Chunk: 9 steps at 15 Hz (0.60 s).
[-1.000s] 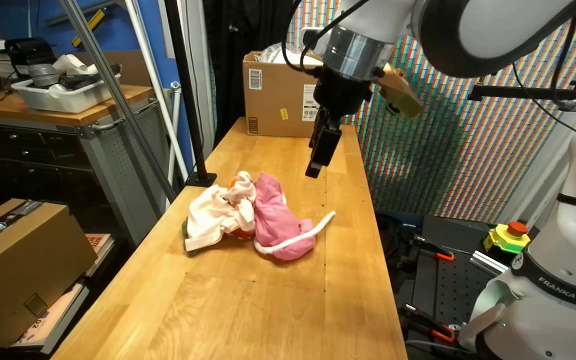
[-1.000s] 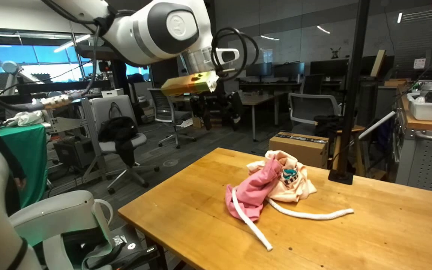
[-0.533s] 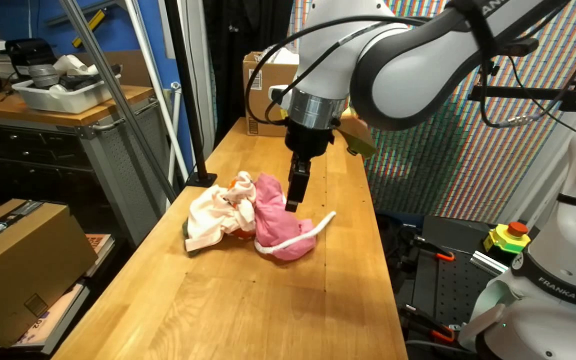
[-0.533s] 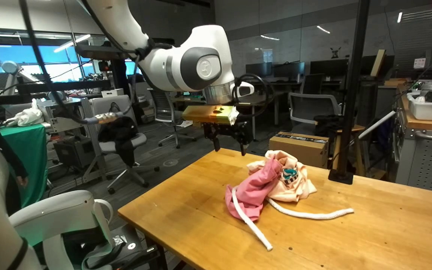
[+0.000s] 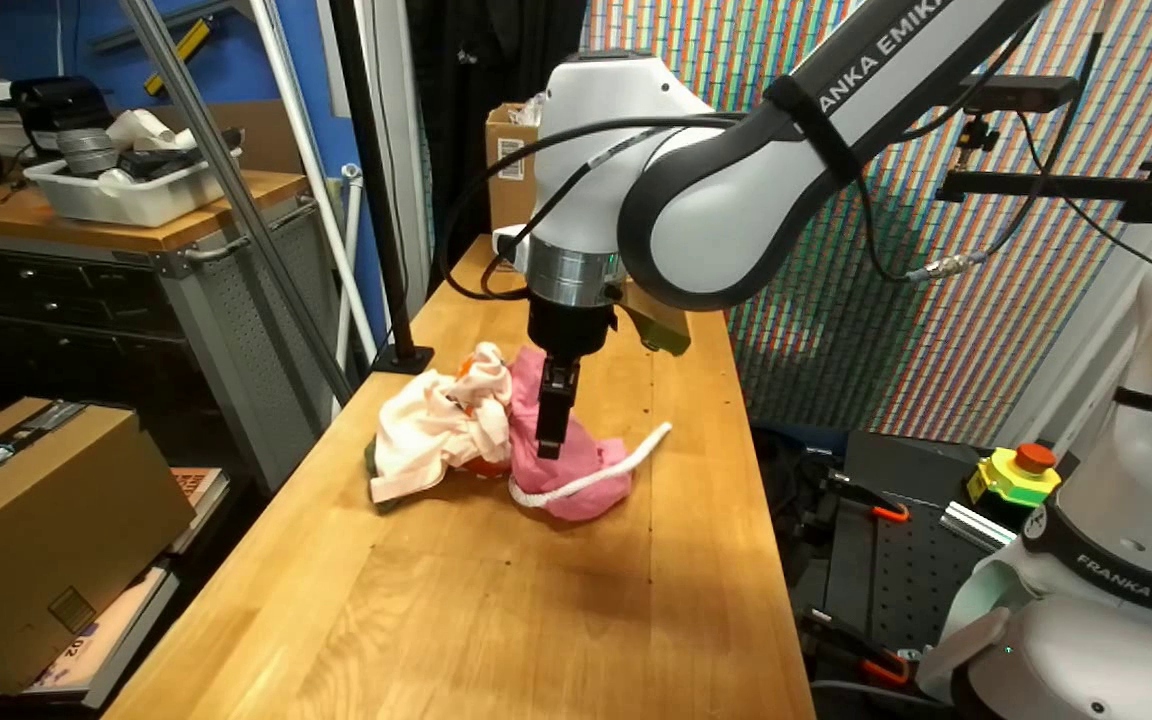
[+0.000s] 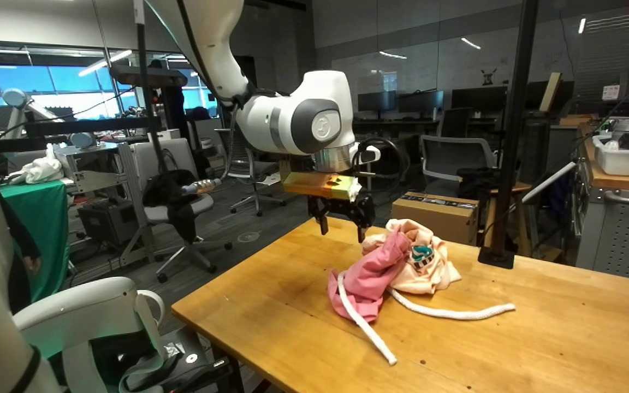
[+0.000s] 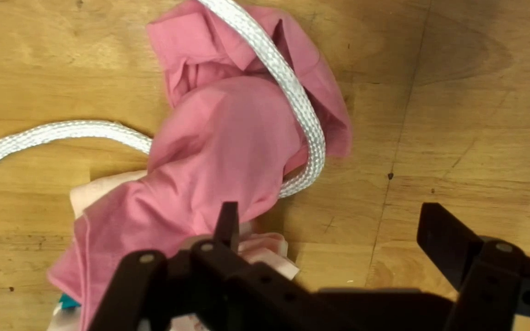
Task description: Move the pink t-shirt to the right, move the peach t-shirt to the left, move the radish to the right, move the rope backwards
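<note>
Wrist view: rope [image 7: 298,101] midsect. hidden

You are in a robotics lab, as shown by your Franka arm [image 5: 716,225], the red-topped emergency-stop button [image 5: 1016,478], the drawer cabinet [image 5: 46,290], and the monitors [image 6: 377,102] and office chairs [image 6: 459,155] beyond the worktop [image 6: 489,360].

In both exterior views, the desk [image 6: 271,295] is bright and warm-toned. In an exterior view, the floor [image 6: 282,221] beyond its far edge is dim; the windows [image 6: 22,79] are bright blue to white, and white glare streaks mark the wall [image 6: 418,71]. In the wrist view, a soft shadow dulls bare desk, the rope [image 7: 299,99] is sharp with a pale sheen, and the fingers [image 7: 449,243] are near-black.
</note>
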Motion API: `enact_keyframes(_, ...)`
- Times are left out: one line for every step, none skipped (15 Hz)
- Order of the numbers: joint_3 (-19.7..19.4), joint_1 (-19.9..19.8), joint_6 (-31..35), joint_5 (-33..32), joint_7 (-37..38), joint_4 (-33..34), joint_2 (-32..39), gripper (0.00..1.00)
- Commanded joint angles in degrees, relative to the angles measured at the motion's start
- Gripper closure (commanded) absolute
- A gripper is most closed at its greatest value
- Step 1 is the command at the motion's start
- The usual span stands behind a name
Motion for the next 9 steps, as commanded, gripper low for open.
enact_keyframes(-0.1,-0.3,1.4,-4.5,4.5,3.2,4.2,0.00)
enact_keyframes(-0.6,-0.2,1.6,-6.5,6.3,3.4,4.9,0.00)
enact_keyframes(-0.9,-0.1,1.4,-8.0,7.6,3.7,5.6,0.00)
enact_keyframes(-1.4,0.1,1.3,-9.8,9.1,3.9,6.4,0.00)
enact_keyframes(-1.7,0.2,1.1,-11.1,10.2,4.2,7.0,0.00)
enact_keyframes(-2.0,0.4,0.8,-12.5,11.5,4.5,7.5,0.00)
enact_keyframes(-2.3,0.5,0.9,-13.5,12.4,4.6,8.1,0.00)
enact_keyframes(-2.5,0.5,1.0,-14.2,13.1,4.8,8.5,0.00)
enact_keyframes(-2.6,0.6,1.0,-14.7,13.6,5.0,9.0,0.00)
